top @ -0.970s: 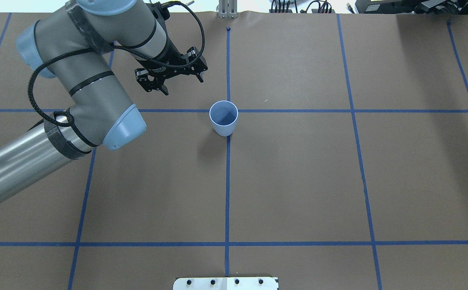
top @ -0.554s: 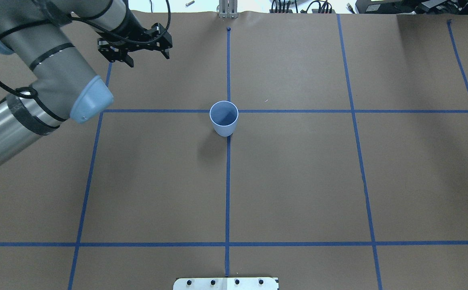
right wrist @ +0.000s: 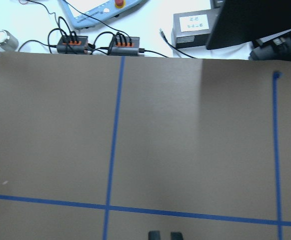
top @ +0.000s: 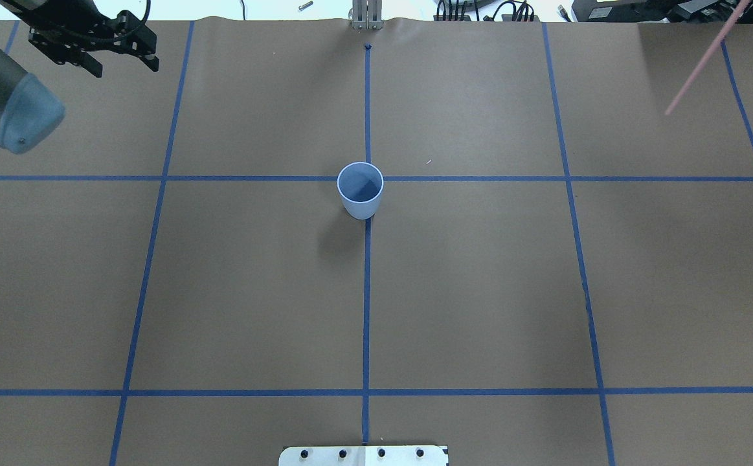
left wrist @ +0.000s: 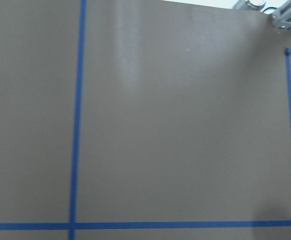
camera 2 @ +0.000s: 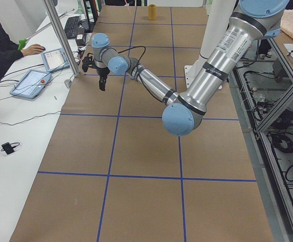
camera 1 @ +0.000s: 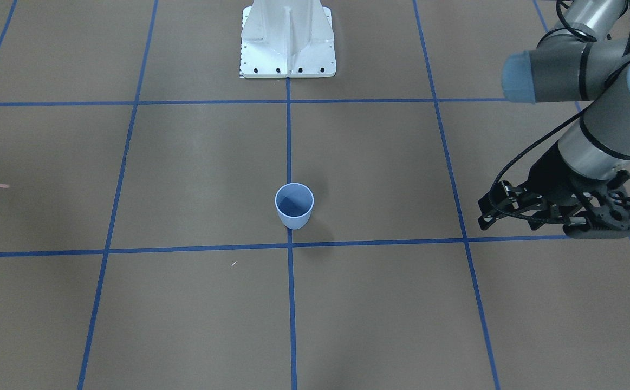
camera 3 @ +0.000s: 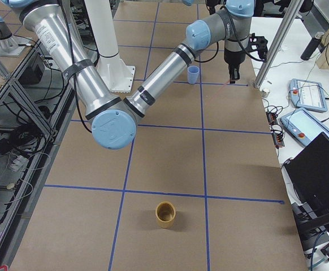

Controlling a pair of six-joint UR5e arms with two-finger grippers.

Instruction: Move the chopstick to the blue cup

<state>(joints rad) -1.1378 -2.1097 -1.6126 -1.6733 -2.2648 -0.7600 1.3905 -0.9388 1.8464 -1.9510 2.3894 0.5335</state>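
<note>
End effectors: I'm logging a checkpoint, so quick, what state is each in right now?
Left end effector: open, holding nothing.
Right end effector: closed on the chopstick.

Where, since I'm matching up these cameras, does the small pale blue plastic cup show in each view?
Exterior front-facing: small pale blue plastic cup at centre, just below mid-height.
Overhead exterior: cup at centre, just above mid-height.
Exterior left: not visible.
Exterior right: cup in the upper centre.
Left wrist: not in it.
Right wrist: not in it.
Shared landmark: the blue tape crossing next to the cup.
</note>
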